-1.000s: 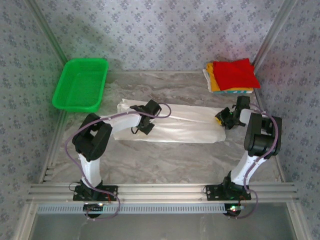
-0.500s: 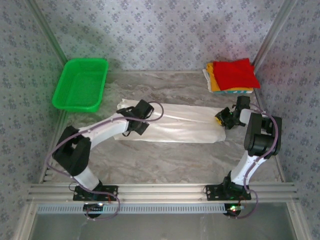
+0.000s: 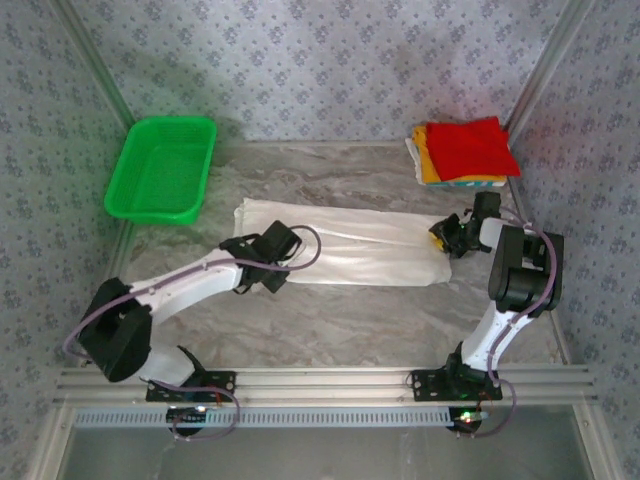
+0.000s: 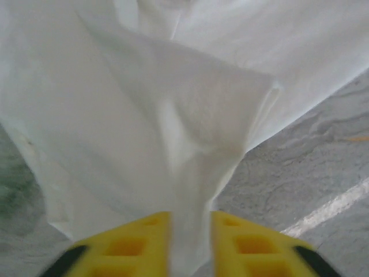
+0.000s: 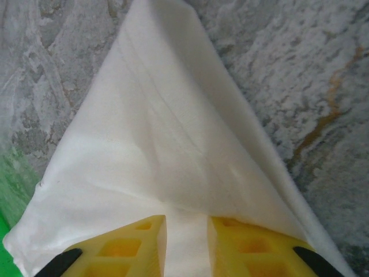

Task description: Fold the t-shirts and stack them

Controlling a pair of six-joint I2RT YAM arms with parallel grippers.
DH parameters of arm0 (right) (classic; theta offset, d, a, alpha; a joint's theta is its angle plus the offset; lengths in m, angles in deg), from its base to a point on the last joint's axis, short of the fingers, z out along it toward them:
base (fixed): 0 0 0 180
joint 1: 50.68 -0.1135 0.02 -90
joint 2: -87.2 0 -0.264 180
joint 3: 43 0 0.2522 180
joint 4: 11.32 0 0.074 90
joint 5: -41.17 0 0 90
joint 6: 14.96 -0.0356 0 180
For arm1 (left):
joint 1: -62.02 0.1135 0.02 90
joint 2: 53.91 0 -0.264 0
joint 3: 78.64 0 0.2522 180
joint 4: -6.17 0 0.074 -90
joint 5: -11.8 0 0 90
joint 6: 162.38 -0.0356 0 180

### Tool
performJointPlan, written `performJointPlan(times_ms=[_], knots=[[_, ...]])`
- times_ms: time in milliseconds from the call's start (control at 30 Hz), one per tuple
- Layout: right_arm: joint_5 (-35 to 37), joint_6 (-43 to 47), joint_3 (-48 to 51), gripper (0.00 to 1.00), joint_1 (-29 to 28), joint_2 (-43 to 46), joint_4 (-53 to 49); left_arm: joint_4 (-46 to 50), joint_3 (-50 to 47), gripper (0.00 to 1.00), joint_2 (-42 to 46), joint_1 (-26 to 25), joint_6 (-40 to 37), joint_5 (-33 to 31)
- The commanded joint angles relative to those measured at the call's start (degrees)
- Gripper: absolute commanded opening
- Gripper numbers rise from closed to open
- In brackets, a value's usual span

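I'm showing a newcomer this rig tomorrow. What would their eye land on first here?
The long white cloth t-shirt stretched as a strip across the marbled table, with the left tool and the right tool each at an end. Then the bright green plastic mesh basket far left, and the stack of folded t-shirts, red on top, far right.

- Counter [image 3: 340,320]: grey marbled top, walled in by patterned panels.
- Green basket [image 3: 160,175]: in the far left corner.
- White t-shirt [image 3: 350,245]: folded into a long strip across the middle, its left end close to the basket.
- Stack of folded t-shirts [image 3: 465,150]: in the far right corner, with the red t-shirt [image 3: 470,147] on top and the yellow-orange t-shirt [image 3: 428,165] under it.
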State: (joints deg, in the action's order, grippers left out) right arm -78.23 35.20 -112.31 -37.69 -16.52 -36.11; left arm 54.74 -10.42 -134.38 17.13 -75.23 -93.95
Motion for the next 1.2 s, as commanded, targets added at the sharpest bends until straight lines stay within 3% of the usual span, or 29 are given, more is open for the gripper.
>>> performJointPlan(times_ms=[0,100,133,167,200,267,367,400,467,633,767,1000,1167], knots=[[1.6,-0.4,0.6,0.32,0.3,-1.8,-3.1,0.3,0.7,0.4,3.6,-0.4,-0.8,-2.9],[1.8,-0.6,0.6,0.35,0.1,0.7,-4.4,-5.5,-0.6,0.45,9.0,-0.3,-3.6,-2.0],[1.9,-0.5,0.7,0.35,0.1,1.8,-4.8,-8.7,-1.4,0.52,11.1,0.3,-4.0,-1.0],[2.3,-0.5,0.6,0.36,0.0,3.1,-5.6,-12.6,-2.4,0.61,12.9,2.3,-3.5,1.2],[3.4,0.0,0.2,0.36,-0.4,4.9,-6.5,-15.3,-2.4,0.61,13.6,5.8,-1.2,5.2],[7.1,2.2,-1.4,0.37,-2.2,7.5,-9.8,-18.8,-1.2,0.58,12.0,13.2,5.0,13.7],[12.9,8.1,-7.6,0.36,-7.0,7.1,-16.9,-20.3,1.2,0.36,5.0,20.4,16.4,15.0],[14.6,9.4,-9.6,0.33,-9.0,6.1,-18.9,-20.0,2.1,0.35,2.0,21.8,18.9,15.1],[17.1,10.6,-12.3,0.24,-11.8,3.7,-20.8,-17.1,4.8,0.26,-3.5,23.0,23.4,12.0],[22.0,11.8,-18.3,0.11,-15.7,-2.4,-22.3,-14.3,8.1,0.23,-13.9,23.9,31.3,10.5],[19.1,11.4,-19.8,0.08,-15.7,-6.0,-22.5,-16.8,5.5,0.14,-17.3,24.1,38.3,9.7],[14.1,8.3,-9.2,0.07,-14.3,-4.6,-16.4,-17.3,6.7,0.1,-24.3,24.6,40.8,10.3],[13.1,4.5,1.5,0.09,-14.2,4.1,-13.6,-16.5,14.3,0.09,-32.7,26.0,37.5,12.1]])
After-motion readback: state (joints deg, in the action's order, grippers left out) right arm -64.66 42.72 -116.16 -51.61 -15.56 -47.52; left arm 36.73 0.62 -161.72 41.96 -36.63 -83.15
